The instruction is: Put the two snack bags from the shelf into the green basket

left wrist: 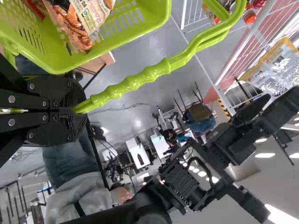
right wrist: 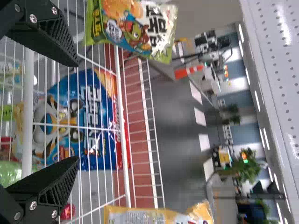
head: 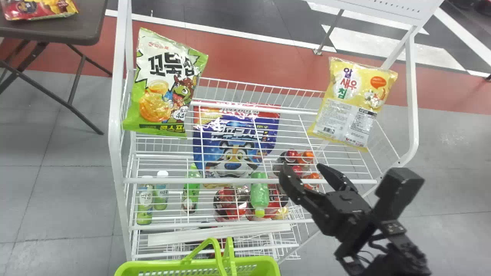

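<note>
At the far left, we have the left gripper (left wrist: 78, 110) closed around the handle (left wrist: 131, 84) of the green basket (head: 172, 263), which hangs in front of the shelf (head: 153, 180), near its left front corner. A snack packet (left wrist: 88, 18) lies inside.

At the shelf's left end, we see the green snack bag (head: 165, 84) standing on end, its top leaning right. The blue bag (head: 234, 142) farther along does not look like one of our two.

Next comes the right gripper (head: 302, 166), empty, its fingers wide apart at the front rail, right of the middle. The yellow snack bag (head: 353, 103) stands at the shelf's right end, beyond those fingers and to their right, its long axis rising with a rightward lean.

That offset decides our move: the right arm is nearer both bags, and nearest the yellow one, yet its fingers point forward and left, between the two. If we take yellow first, we should swing right and align with its lean; coming in askew might push the soft bag instead of gripping it.
</note>
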Controlling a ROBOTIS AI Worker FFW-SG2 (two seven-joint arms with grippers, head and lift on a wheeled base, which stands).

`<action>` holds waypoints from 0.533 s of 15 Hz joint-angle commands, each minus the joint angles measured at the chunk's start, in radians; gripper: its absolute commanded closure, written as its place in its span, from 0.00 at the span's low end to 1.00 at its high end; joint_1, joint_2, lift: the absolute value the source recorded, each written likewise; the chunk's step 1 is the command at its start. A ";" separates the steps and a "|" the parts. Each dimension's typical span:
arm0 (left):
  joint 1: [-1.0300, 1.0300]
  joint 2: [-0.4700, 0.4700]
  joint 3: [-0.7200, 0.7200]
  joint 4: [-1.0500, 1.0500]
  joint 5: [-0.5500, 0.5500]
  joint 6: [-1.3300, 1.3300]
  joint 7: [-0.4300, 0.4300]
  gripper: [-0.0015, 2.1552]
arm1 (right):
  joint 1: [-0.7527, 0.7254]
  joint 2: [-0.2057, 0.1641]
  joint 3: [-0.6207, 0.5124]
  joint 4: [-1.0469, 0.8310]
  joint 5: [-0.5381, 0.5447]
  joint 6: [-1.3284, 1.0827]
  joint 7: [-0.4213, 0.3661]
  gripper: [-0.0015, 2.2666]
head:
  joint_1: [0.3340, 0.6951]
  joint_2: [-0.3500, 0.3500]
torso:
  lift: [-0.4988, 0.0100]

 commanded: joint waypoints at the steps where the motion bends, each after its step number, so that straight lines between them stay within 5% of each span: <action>1: 0.002 0.002 0.005 0.004 0.002 -0.017 -0.005 0.99 | 0.003 -0.006 0.108 0.020 0.126 -0.093 -0.065 0.05 | 1.00 0.00 | 0.98; 8: 0.007 0.004 0.008 0.015 0.003 -0.054 -0.013 0.99 | 0.034 -0.038 0.129 0.151 0.153 -0.523 -0.030 0.05 | 1.00 0.00 | 0.98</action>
